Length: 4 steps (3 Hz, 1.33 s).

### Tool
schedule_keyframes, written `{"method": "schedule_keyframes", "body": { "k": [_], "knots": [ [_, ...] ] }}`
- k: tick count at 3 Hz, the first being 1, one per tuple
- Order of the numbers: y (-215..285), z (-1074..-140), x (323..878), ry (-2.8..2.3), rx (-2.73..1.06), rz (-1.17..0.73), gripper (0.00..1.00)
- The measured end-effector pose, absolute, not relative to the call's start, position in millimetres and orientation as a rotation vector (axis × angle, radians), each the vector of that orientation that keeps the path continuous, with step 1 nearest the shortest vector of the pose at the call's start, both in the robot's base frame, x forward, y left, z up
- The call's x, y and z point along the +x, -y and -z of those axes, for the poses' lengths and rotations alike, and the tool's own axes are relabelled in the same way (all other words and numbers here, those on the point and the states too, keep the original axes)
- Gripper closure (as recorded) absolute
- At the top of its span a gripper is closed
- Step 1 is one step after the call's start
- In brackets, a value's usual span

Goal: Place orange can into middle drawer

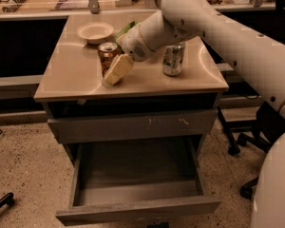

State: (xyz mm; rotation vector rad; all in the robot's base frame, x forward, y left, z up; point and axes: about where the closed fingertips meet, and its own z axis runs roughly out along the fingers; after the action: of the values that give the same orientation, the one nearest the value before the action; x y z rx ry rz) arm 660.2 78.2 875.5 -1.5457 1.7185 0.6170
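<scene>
The orange can (106,55) stands upright on the cabinet top (76,80), left of centre, silver top showing. My gripper (113,73) is right at the can, its cream tip lying against the can's front right side and held above the top's surface. The white arm (199,18) comes in from the upper right. The middle drawer (137,210) is pulled wide open below, with a plain front panel and a bare grey inside (137,170).
A silver-and-green can (173,59) stands right of the gripper. A white bowl (95,32) sits at the back left, with something green (127,28) behind the wrist. A shut drawer front with pale scratches (133,125) is above the open drawer. A chair base (242,141) is at the right.
</scene>
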Motion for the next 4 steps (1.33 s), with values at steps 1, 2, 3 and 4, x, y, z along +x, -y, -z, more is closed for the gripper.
{"method": "schedule_keyframes", "body": {
  "k": [1, 2, 3, 4],
  "knots": [
    [-78, -875, 660, -1.720, -1.547, -0.617, 0.00],
    [-77, -868, 671, -1.706, -1.536, -0.596, 0.00],
    [-80, -862, 679, -1.692, -1.523, -0.587, 0.00],
    [-85, -860, 685, -1.676, -1.519, -0.588, 0.00]
  ]
}}
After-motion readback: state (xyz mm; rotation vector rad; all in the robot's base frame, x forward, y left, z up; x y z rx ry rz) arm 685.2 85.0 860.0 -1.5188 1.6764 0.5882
